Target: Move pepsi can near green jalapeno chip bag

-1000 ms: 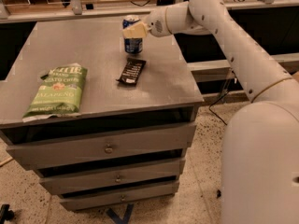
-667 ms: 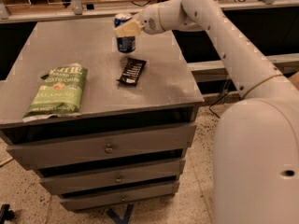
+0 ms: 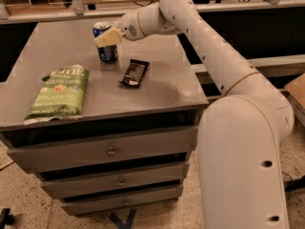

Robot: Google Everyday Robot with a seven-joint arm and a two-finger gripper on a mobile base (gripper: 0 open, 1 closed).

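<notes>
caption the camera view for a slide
Gripper clasps dark blue cylindrical pepsi can behind light-green crinkled jalapeno chip bag

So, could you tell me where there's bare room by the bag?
Bare: the strip between bag and wrapper, in front of the can the gripper holds at the back; also the patch behind the bag. Crowded between can and wrapper.

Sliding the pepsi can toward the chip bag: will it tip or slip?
Probably stiff enough to hold: the gripper clamps the pepsi can near its top. Tall and narrow, it may tip if pushed high. Smooth metal could slip; on its side it might roll.
</notes>
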